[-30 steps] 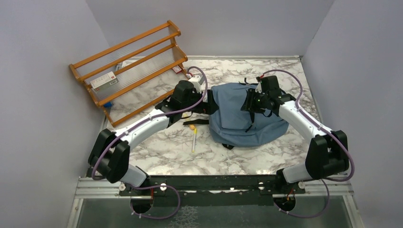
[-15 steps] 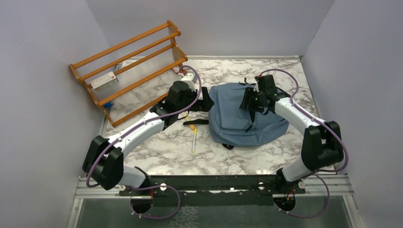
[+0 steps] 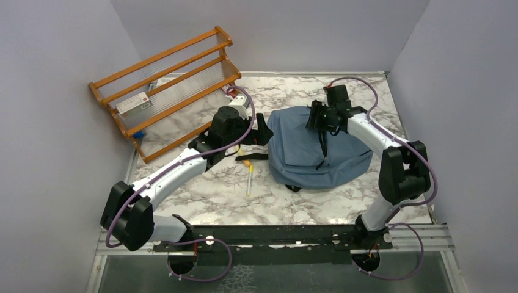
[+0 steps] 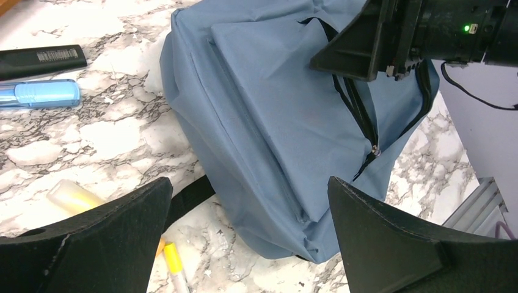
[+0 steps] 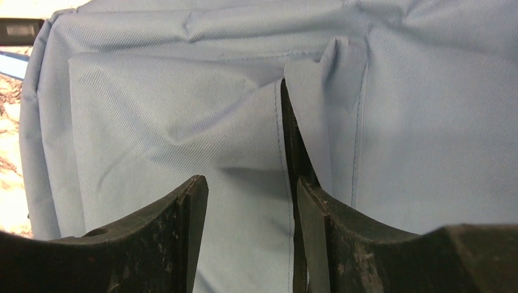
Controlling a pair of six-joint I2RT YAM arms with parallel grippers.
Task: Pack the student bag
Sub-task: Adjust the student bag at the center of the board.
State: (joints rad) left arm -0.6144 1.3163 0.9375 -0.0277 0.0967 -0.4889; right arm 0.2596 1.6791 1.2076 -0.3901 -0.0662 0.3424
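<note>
— Toward 3 o'clock from the middle of the marble table (image 3: 207,195), is that the student bag (image 3: 305,155)?

— Yes. It lies flat with its front pocket up, and a black zipper (image 4: 357,113) runs down the pocket's far side to a small metal pull (image 4: 374,151).

— Where are the claws?

— Seen from above, the left gripper (image 4: 247,183) hangs just off the bag's 9 o'clock edge. Its fingers (image 4: 110,244) are spread wide and hold nothing. The right gripper (image 5: 250,183) is at the bag's 12 o'clock end, low over the cloth.

— Is the right one pinching anything?

— Its jaws stand partly apart, with blue fabric showing in the gap. A raised fold with the dark zipper seam runs down to the inner face of one finger (image 5: 317,244). I cannot tell whether that finger touches the seam.

— What else is on the table?

— A black strap (image 3: 251,157) reaches out from the bag at 9 o'clock. A yellow-capped pen (image 3: 248,180) lies just beside it, at the bag's 8 o'clock. The left wrist camera also shows a pale yellow tube (image 4: 70,194) near the strap. Farther off in that view, a black marker (image 4: 40,58) and a blue pen (image 4: 40,94) lie side by side.

— And the back corner?

— A wooden rack (image 3: 165,91) stands at the table's 10 o'clock, with a white box (image 3: 132,105) on one of its steps.
</note>
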